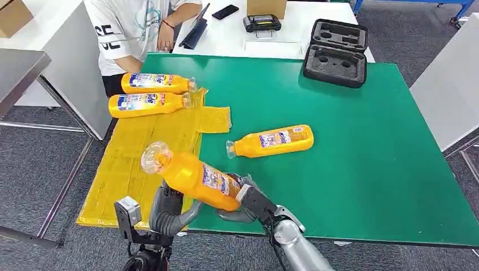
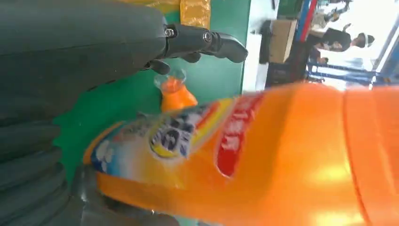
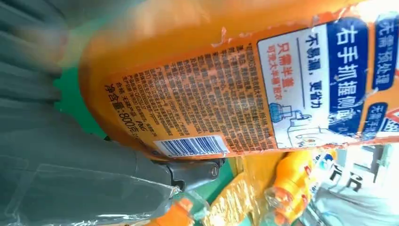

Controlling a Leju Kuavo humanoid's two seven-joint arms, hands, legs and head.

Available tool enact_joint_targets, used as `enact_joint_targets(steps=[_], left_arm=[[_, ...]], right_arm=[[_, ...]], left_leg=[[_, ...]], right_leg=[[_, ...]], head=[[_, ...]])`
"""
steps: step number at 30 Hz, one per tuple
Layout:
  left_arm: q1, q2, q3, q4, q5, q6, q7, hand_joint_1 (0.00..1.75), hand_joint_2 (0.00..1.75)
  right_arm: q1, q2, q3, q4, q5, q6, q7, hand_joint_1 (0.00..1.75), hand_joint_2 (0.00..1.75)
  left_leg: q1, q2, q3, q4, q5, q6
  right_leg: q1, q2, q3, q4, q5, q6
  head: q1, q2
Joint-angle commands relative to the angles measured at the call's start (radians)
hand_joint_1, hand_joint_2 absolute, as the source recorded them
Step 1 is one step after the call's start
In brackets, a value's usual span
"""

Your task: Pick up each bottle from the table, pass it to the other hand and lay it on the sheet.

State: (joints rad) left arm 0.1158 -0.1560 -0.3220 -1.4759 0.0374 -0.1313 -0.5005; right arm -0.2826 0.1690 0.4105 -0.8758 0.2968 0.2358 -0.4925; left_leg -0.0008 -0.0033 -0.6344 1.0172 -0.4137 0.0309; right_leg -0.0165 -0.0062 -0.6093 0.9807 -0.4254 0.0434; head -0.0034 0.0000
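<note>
i'm holding an orange bottle (image 1: 195, 178) up off the green table (image 1: 367, 169) at the near edge, tilted with its clear cap toward the far left, over the near end of the yellow sheet (image 1: 147, 147). my right hand (image 1: 248, 200) is wrapped around its base end, fingers closed on it, which i judge keeps the neck and middle free for the swap. my left hand (image 1: 169, 212) sits just beneath the bottle's middle with fingers apart; i cannot tell whether it has closed on the bottle. two bottles (image 1: 149, 95) already lie side by side on the sheet's far end. one bottle (image 1: 271, 141) is lying on the table, right of the sheet, not yet picked up.
</note>
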Motion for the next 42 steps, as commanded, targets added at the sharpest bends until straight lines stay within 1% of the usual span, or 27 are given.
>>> enact_joint_targets(steps=[1, 3, 4, 7, 9, 10, 13, 14, 15, 17, 19, 24, 27, 28, 29, 30, 32, 33, 34, 35, 36, 37, 38, 39, 40, 41, 42], left_arm=[[-0.04, 0.038, -0.037, 0.06, 0.041, -0.053, -0.012, 0.0, 1.75], [-0.04, 0.038, -0.037, 0.06, 0.041, -0.053, -0.012, 0.0, 1.75], [-0.041, 0.037, -0.034, 0.059, 0.047, -0.062, -0.012, 0.0, 1.75], [-0.047, 0.034, -0.034, 0.055, 0.08, -0.111, -0.012, 0.0, 1.75], [-0.047, 0.034, -0.035, 0.054, 0.083, -0.115, -0.011, 0.0, 1.75], [-0.049, 0.034, -0.035, 0.054, 0.088, -0.122, -0.009, 0.0, 1.75], [-0.052, 0.032, -0.033, 0.05, 0.089, -0.129, -0.01, 0.0, 1.75], [-0.054, 0.032, -0.032, 0.05, 0.079, -0.116, -0.008, 0.0, 1.75], [-0.056, 0.031, -0.03, 0.05, 0.073, -0.106, -0.005, 0.0, 1.75], [-0.06, 0.024, -0.029, 0.054, 0.015, -0.026, 0.004, 0.0, 1.75], [-0.067, 0.02, -0.032, 0.06, -0.037, 0.042, 0.005, 0.0, 1.75], [-0.069, 0.019, -0.032, 0.062, -0.04, 0.046, 0.005, 0.0, 1.75], [-0.071, 0.019, -0.031, 0.066, -0.042, 0.052, 0.006, 0.0, 1.75], [-0.071, 0.019, -0.031, 0.066, -0.042, 0.052, 0.006, 0.0, 1.75], [-0.07, 0.018, -0.029, 0.07, -0.047, 0.062, 0.006, 0.0, 1.75], [-0.072, 0.02, -0.032, 0.074, -0.054, 0.074, 0.007, 0.0, 1.75], [-0.071, 0.024, -0.034, 0.082, -0.078, 0.118, 0.009, 0.0, 1.75], [-0.072, 0.027, -0.036, 0.087, -0.089, 0.131, 0.008, 0.0, 1.75], [-0.072, 0.03, -0.04, 0.092, -0.098, 0.146, 0.009, 0.0, 1.75], [-0.075, 0.035, -0.048, 0.101, -0.119, 0.174, 0.013, 0.0, 1.75], [-0.079, 0.037, -0.051, 0.109, -0.138, 0.202, 0.015, 0.0, 1.75], [-0.081, 0.039, -0.052, 0.111, -0.138, 0.203, 0.015, 0.0, 1.75], [-0.083, 0.037, -0.048, 0.113, -0.119, 0.195, 0.014, 0.21, 1.75], [-0.084, 0.042, -0.052, 0.113, -0.071, 0.149, 0.01, 1.43, 1.75], [-0.085, 0.045, -0.055, 0.112, -0.048, 0.123, 0.008, 1.48, 1.75], [-0.085, 0.045, -0.055, 0.112, -0.048, 0.123, 0.008, 1.54, 1.75], [-0.083, 0.056, -0.063, 0.108, 0.01, 0.055, -0.003, 1.75, 1.75]], right_arm=[[-0.056, 0.001, 0.041, 0.123, -0.012, 0.003, 0.003, 1.75, 1.75], [-0.056, 0.001, 0.041, 0.123, -0.012, 0.003, 0.003, 1.75, 1.75], [-0.058, 0.002, 0.046, 0.132, -0.012, 0.006, 0.002, 1.75, 1.75], [-0.065, 0.01, 0.063, 0.156, -0.012, 0.014, 0.002, 1.73, 1.75], [-0.065, 0.011, 0.065, 0.158, -0.011, 0.013, 0.002, 1.75, 1.75], [-0.067, 0.013, 0.072, 0.164, -0.009, 0.015, 0.001, 1.75, 1.75], [-0.07, 0.019, 0.083, 0.177, -0.007, 0.015, 0.003, 1.75, 1.75], [-0.071, 0.022, 0.087, 0.18, -0.006, 0.014, 0.002, 1.75, 1.75], [-0.07, 0.025, 0.089, 0.181, -0.005, 0.013, 0.002, 1.75, 1.75], [-0.064, 0.028, 0.101, 0.173, -0.001, 0.012, -0.001, 1.73, 1.75], [-0.051, 0.032, 0.114, 0.156, 0.006, 0.011, 0.001, 1.75, 1.75], [-0.049, 0.032, 0.116, 0.153, 0.007, 0.013, 0.001, 1.75, 1.75], [-0.046, 0.033, 0.121, 0.15, 0.007, 0.017, 0.001, 1.75, 1.75], [-0.046, 0.033, 0.121, 0.15, 0.007, 0.017, 0.001, 1.75, 1.75], [-0.046, 0.033, 0.124, 0.149, 0.008, 0.02, 0.002, 1.73, 1.75], [-0.046, 0.034, 0.127, 0.149, 0.007, 0.021, 0.002, 1.75, 1.75], [-0.049, 0.037, 0.13, 0.153, 0.001, 0.02, 0.002, 1.75, 1.75], [-0.051, 0.037, 0.131, 0.154, -0.001, 0.021, 0.001, 1.71, 1.75], [-0.052, 0.035, 0.134, 0.154, -0.005, 0.023, -0.001, 1.75, 1.75], [-0.052, 0.033, 0.138, 0.153, -0.01, 0.021, -0.003, 1.73, 1.75], [-0.052, 0.032, 0.141, 0.149, -0.014, 0.023, -0.005, 1.75, 1.75], [-0.051, 0.031, 0.143, 0.148, -0.015, 0.024, -0.005, 1.73, 1.75], [-0.053, 0.03, 0.147, 0.146, -0.015, 0.028, -0.005, 1.75, 1.75], [-0.055, 0.028, 0.151, 0.145, -0.017, 0.03, -0.004, 1.73, 1.75], [-0.057, 0.027, 0.153, 0.145, -0.017, 0.032, -0.003, 1.73, 1.75], [-0.057, 0.027, 0.153, 0.145, -0.017, 0.032, -0.003, 1.75, 1.75], [-0.062, 0.024, 0.158, 0.151, -0.02, 0.034, -0.001, 1.73, 1.75]], left_leg=[[0.001, 0.001, 0.007, -0.001, -0.002, -0.002], [0.0, 0.001, 0.004, -0.001, -0.001, -0.001], [0.001, 0.001, 0.007, -0.001, -0.002, -0.002], [0.001, 0.001, 0.006, -0.001, -0.002, -0.002], [0.0, 0.0, 0.003, -0.001, -0.001, -0.001], [0.001, 0.001, 0.006, -0.001, -0.002, -0.002], [0.001, 0.001, 0.005, -0.001, -0.002, -0.002], [0.0, 0.0, 0.003, -0.001, -0.001, -0.001], [0.001, 0.0, 0.006, -0.001, -0.002, -0.002], [0.0, 0.001, 0.003, -0.001, -0.001, -0.001], [0.001, 0.0, 0.006, -0.001, -0.002, -0.002], [0.001, 0.0, 0.007, -0.001, -0.002, -0.002], [0.0, -0.001, 0.003, -0.001, -0.001, -0.001], [0.001, 0.0, 0.007, -0.001, -0.002, -0.002], [0.001, 0.0, 0.009, -0.001, -0.003, -0.002], [0.0, -0.001, 0.004, -0.001, -0.001, -0.001], [0.001, 0.0, 0.005, -0.001, -0.001, -0.001], [0.0, 0.0, 0.003, -0.001, -0.001, -0.001], [0.002, 0.0, 0.011, -0.001, -0.004, -0.003], [0.001, 0.0, 0.005, -0.001, -0.001, -0.001], [0.0, 0.0, 0.004, -0.001, -0.001, -0.001], [0.001, 0.0, 0.007, -0.001, -0.002, -0.002], [0.001, 0.0, 0.005, -0.001, -0.001, -0.001], [0.0, 0.0, 0.003, -0.001, -0.001, -0.001], [0.001, 0.0, 0.007, -0.001, -0.002, -0.002], [0.0, 0.0, 0.005, -0.001, -0.001, -0.001], [0.0, 0.0, 0.003, -0.001, 0.0, -0.001]], right_leg=[[0.001, 0.001, 0.007, -0.002, -0.002, -0.002], [0.0, 0.001, 0.003, -0.001, -0.001, -0.001], [0.001, 0.001, 0.006, -0.001, -0.002, -0.002], [0.001, 0.001, 0.006, -0.001, -0.001, -0.002], [0.0, 0.001, 0.003, -0.001, -0.001, -0.001], [0.001, 0.001, 0.006, -0.001, -0.002, -0.002], [0.001, 0.001, 0.005, -0.001, -0.001, -0.002], [0.0, 0.0, 0.003, -0.001, -0.001, -0.001], [0.001, 0.0, 0.006, -0.001, -0.002, -0.002], [0.0, 0.001, 0.003, -0.001, -0.001, -0.001], [0.001, 0.001, 0.006, -0.001, -0.002, -0.002], [0.001, 0.001, 0.007, -0.001, -0.002, -0.002], [0.0, 0.0, 0.003, -0.001, -0.001, -0.001], [0.001, 0.0, 0.008, -0.001, -0.002, -0.002], [0.001, 0.0, 0.009, -0.002, -0.003, -0.002], [0.0, 0.0, 0.004, -0.001, -0.001, -0.001], [0.001, 0.0, 0.005, -0.001, -0.001, -0.002], [0.0, 0.0, 0.003, -0.001, -0.001, -0.001], [0.002, 0.001, 0.011, -0.002, -0.003, -0.003], [0.001, 0.0, 0.005, -0.001, -0.001, -0.002], [0.0, 0.0, 0.004, -0.001, -0.001, -0.001], [0.001, 0.0, 0.007, -0.002, -0.002, -0.002], [0.001, 0.0, 0.006, -0.001, -0.001, -0.002], [0.0, 0.0, 0.003, -0.001, -0.001, -0.001], [0.001, 0.0, 0.006, -0.001, -0.002, -0.002], [0.0, 0.0, 0.005, -0.001, -0.001, -0.002], [0.0, 0.0, 0.003, -0.001, 0.0, -0.001]], head=[[0.0, 0.0], [0.0, 0.0], [0.0, 0.0], [0.0, 0.0], [0.0, 0.0], [0.0, 0.0], [0.0, 0.0], [0.0, 0.0], [0.0, 0.0], [0.0, 0.0], [0.0, 0.0], [0.0, 0.0], [0.0, 0.0], [0.0, 0.0], [0.0, 0.0], [0.0, 0.0], [0.0, 0.0], [0.0, 0.0], [0.0, 0.0], [0.0, 0.0], [0.0, 0.0], [0.0, 0.0], [0.0, 0.0], [0.0, 0.0], [0.0, 0.0], [0.0, 0.0], [0.0, 0.0]])
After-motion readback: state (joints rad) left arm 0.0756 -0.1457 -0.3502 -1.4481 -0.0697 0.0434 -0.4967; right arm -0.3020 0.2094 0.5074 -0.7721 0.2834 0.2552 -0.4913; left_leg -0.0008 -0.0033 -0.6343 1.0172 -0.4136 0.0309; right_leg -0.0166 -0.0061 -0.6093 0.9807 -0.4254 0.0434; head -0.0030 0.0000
